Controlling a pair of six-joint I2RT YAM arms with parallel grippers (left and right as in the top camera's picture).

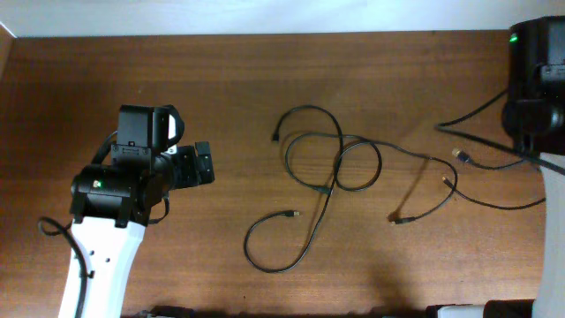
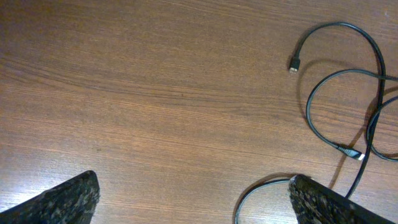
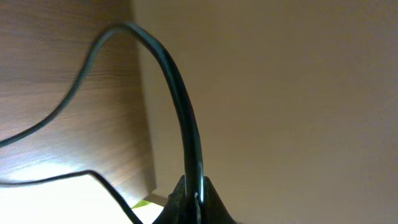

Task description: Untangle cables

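The cables [image 1: 328, 187] are sitting in the middle of the table [image 1: 177, 71], a loose pile of loops crossing over each other, with strands trailing off to the right. Plug ends are scattered about: one plug [image 1: 275, 137] at the upper left of the pile, another at the lower left, and a few more to the right.

The right arm [image 1: 534, 79] is over at the far right edge. Its jaws are fully closed. In the wrist view a cable [image 3: 180, 93] comes straight out of the pinch and arcs up and away over the table, so I read that as a grip on one strand. Can't tell which part of the pile it runs to.

The left arm [image 1: 115, 185] sits left of the pile, near it but not touching. Its jaws are as wide as they go, with nothing between them but bare wood.

My take: the job's barely started, since the loops are all crossed. I'd bring the left jaws over to that upper-left plug. A loose end slides out through a loop, while a mid-strand grab just drags the whole lot. Come down square over the cord, close low against the wood, then draw it left slowly while the right holds its strand taut. If a loop starts cinching, ease off rather than yank.
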